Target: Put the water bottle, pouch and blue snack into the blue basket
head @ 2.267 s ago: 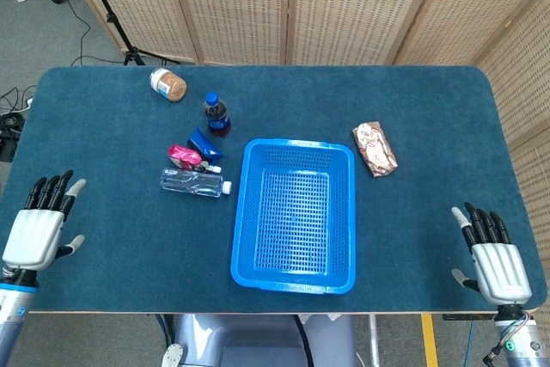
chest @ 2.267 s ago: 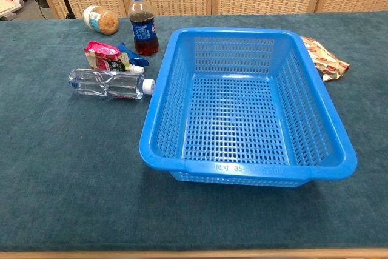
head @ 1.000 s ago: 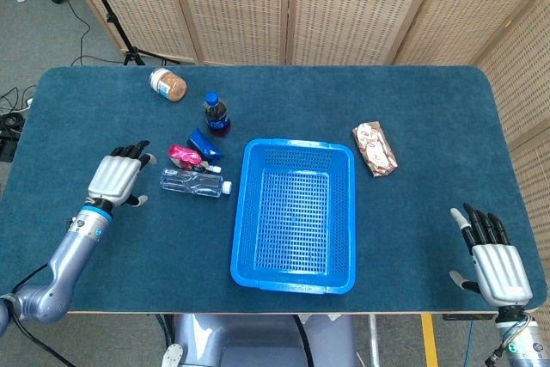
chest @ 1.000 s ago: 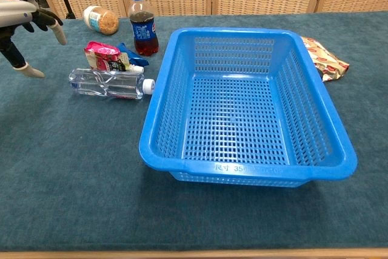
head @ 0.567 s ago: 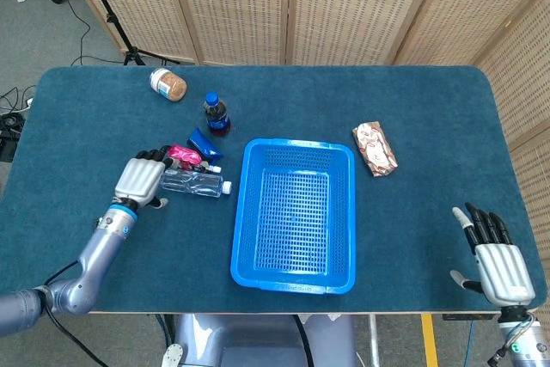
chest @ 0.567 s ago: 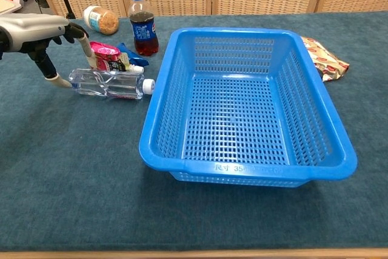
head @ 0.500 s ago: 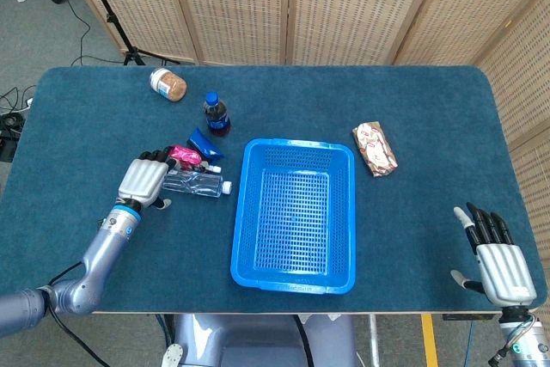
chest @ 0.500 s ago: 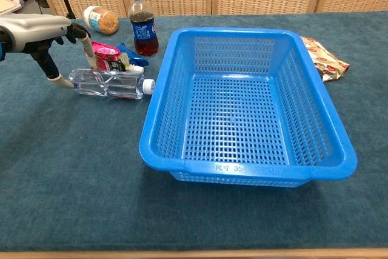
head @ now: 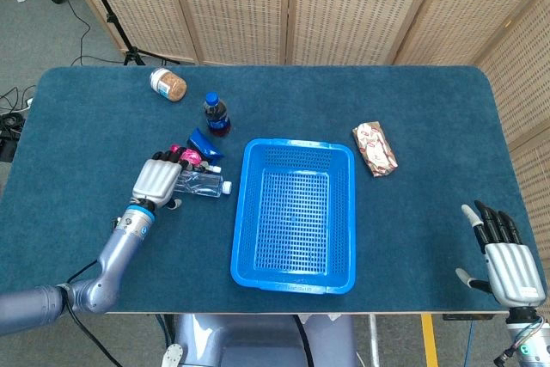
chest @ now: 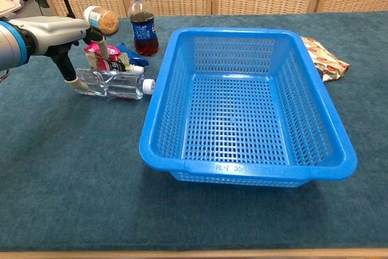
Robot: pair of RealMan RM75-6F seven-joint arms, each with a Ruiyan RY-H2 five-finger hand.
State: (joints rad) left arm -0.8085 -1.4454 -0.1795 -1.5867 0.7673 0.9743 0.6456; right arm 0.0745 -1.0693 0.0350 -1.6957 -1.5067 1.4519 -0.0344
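Currently the left hand [head: 157, 180] sits over the base end of the bottle [head: 203, 183], which lies on its side on the table [head: 94, 135], cap toward the basket [head: 294, 217]. Chest view shows what the head view hides: the thumb [chest: 70, 75] reaches down at the bottle's near side while the other fingers arch over its far side, spread around it. Whether they press the plastic, I cannot tell.

Pink pouch [chest: 100, 56] lies just behind the bottle, partly hidden by the fingers. Blue snack [head: 204, 143] sits beside the pouch, on the cola bottle [chest: 143, 23] side; cola stands upright. Jar [head: 168, 85] lies on its side further back.

Basket has nothing in it in either view.

Head view only: right hand [head: 510, 266] hovers at the table's near right corner, fingers straight and apart, holding nothing. Chest view does not include it.

Brown snack pack [head: 375, 149] lies right of the basket, apart from it.
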